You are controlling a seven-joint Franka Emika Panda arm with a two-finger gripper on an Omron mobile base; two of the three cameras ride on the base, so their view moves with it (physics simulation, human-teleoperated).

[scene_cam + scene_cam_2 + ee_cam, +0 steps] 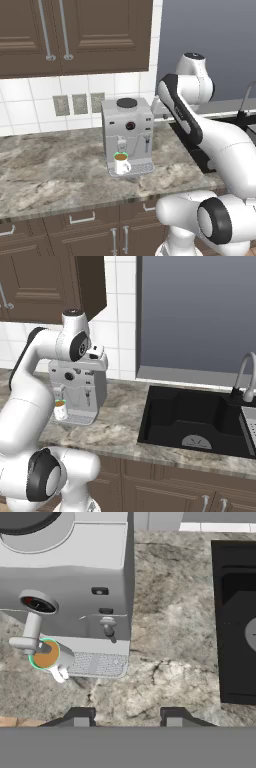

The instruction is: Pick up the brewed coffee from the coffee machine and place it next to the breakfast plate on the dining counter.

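The coffee machine (127,131) is a boxy silver-grey unit with a black round lid, standing on the marbled worktop against the tiled wall. The brewed coffee (121,163), a small white mug with a green rim and brown liquid, sits on the grated drip tray (97,664) under the spout. In the hand view the mug (47,654) is at the lower left. My gripper (127,717) hovers above and to the right of the machine (77,383), open, with nothing between its fingers. The hand (96,353) is level with the machine's top. The breakfast plate and the dining counter are out of view.
A black sink (195,421) with a curved faucet (244,376) is set into the worktop (50,172) right of the machine. Brown upper cabinets (75,30) hang above it. Wall outlets (80,103) sit left of the machine. Brown drawers with handles run below.
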